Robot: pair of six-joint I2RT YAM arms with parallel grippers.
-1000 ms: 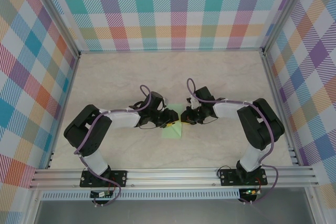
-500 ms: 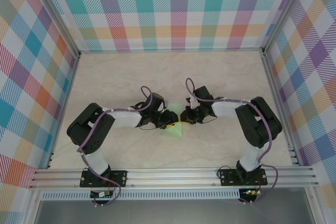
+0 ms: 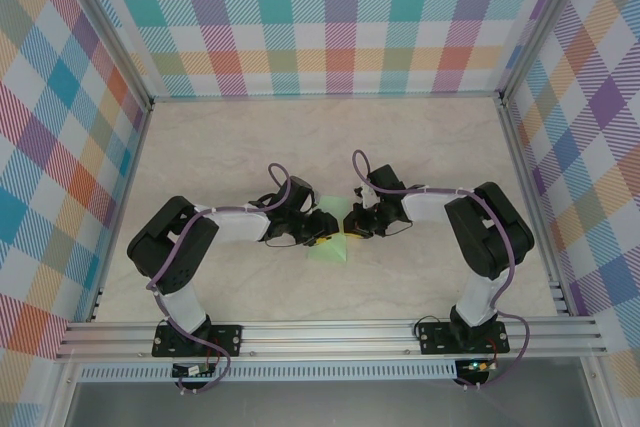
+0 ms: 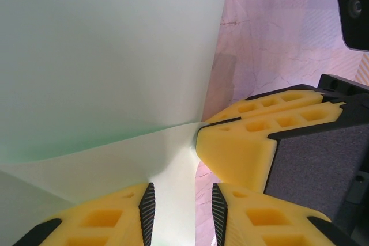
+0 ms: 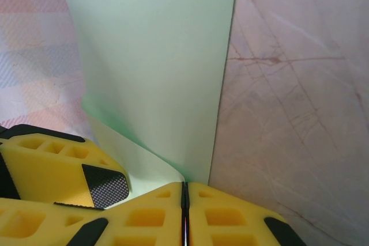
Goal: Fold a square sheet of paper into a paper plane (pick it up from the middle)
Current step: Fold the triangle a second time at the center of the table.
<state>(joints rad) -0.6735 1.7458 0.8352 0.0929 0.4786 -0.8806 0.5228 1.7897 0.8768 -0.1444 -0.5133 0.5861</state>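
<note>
The square sheet of paper lies mid-frame on the desk, creased, and in the right wrist view its long straight edge runs from top to bottom. The right end effector is pinched closed on the creased corner. The left end effector stands partly open astride a flap.

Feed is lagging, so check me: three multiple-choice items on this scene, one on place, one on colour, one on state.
1. The paper lies: A) in a far corner B) where left gripper and right gripper meet C) on the rail.
2. Paper colour: A) pale green B) red C) black.
3. Right gripper: A) wide open B) shut on the paper's edge C) holding a cup.
Key: B, top view shows it under both grippers; A, green in both wrist views; B, its jaws meet with no gap.
</note>
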